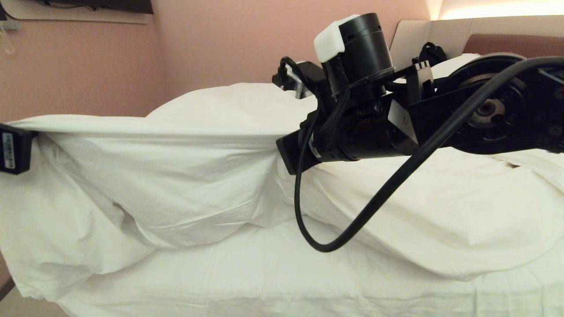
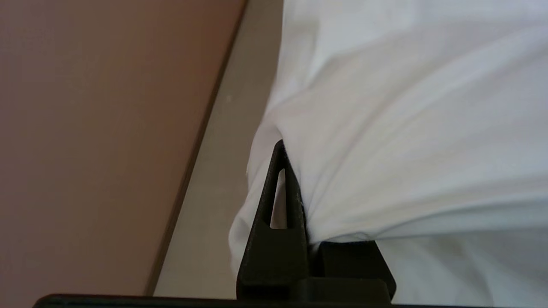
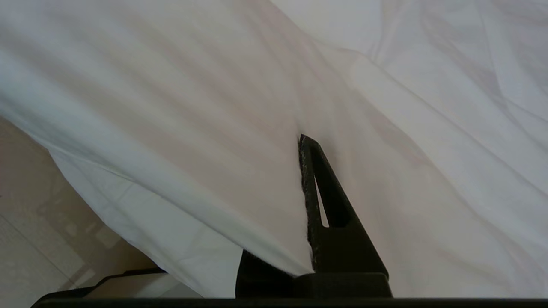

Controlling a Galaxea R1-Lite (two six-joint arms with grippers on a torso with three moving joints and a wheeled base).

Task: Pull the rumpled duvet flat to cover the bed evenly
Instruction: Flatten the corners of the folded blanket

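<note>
1. The room has a pink wall [image 1: 88,66] behind the bed, on the left side of the head view. A beige strip of floor [image 2: 214,171] shows between the wall and the hanging cloth in the left wrist view.
2. The bed [image 1: 282,281] lies across the lower part of the head view, with a white sheet on the mattress. At the far right is the brown headboard [image 1: 515,44] in its pale surround.
3. The duvet [image 1: 176,176] is white and puffy. It lies over the bed from left to right, and its near edge is lifted and stretched into a straight, tight line between the two grippers. Below this line the cloth hangs in soft folds, and one corner droops over the left end of the bed.
4. The left gripper [image 1: 17,147] is at the left edge of the head view. Its jaws are clenched on the duvet's edge; in the left wrist view one dark finger [image 2: 278,205] presses against the gathered cloth.
5. The right gripper [image 1: 286,154] is near the middle of the head view, at the end of the black arm coming from the right, with a black cable [image 1: 352,229] hanging below in a loop. Its jaws are also clenched on the duvet, and the cloth spreads away on both sides of the visible finger [image 3: 325,205].
</note>
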